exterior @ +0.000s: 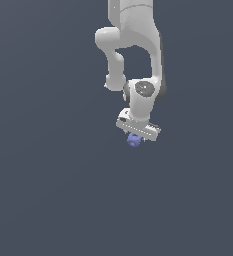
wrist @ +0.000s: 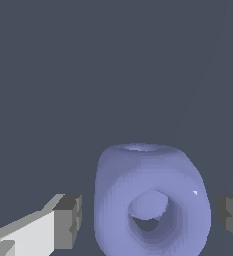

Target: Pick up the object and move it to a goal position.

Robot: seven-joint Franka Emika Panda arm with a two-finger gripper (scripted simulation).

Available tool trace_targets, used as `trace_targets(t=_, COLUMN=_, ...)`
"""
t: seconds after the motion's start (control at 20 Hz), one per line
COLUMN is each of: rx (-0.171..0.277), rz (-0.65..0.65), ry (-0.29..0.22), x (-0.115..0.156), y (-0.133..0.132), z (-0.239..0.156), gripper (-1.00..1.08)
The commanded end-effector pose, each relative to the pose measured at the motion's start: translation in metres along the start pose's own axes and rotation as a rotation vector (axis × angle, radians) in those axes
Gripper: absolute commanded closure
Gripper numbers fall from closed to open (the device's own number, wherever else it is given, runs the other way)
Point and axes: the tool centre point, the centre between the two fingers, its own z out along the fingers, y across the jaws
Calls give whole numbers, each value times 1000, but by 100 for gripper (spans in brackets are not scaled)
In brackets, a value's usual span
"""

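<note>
The object point(wrist: 150, 200) is a periwinkle-blue rounded lump with a hole in its face. In the wrist view it sits between my two dark finger pads point(wrist: 70, 220), with a narrow gap showing on each side. My gripper point(wrist: 150, 220) is open and straddles it; the pads do not touch it. In the exterior view the object point(exterior: 133, 141) shows as a small blue lump just under the white hand, and my gripper point(exterior: 134, 138) is right over it. The fingers themselves are hard to make out in that view.
The white arm point(exterior: 138, 50) comes down from the top of the exterior view. The ground point(exterior: 48, 200) is a plain dark grey-blue surface all around.
</note>
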Motion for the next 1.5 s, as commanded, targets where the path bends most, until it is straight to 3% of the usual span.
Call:
trace_targets(t=0.0, rx=0, rz=1, ry=0, x=0, y=0, z=11, gripper=-92)
trace_targets(t=0.3, rx=0, rz=2, ry=0, x=0, y=0, z=22, gripper=-92)
trace_targets(t=0.35, rx=0, rz=2, ry=0, x=0, y=0, z=22, gripper=108)
trace_targets(t=1.0, rx=1, rz=0, ry=1, x=0, y=-1, z=18, gripper=108)
trace_targets(t=1.45, rx=1, rz=0, ry=1, x=-4, y=3, z=-13, gripper=108)
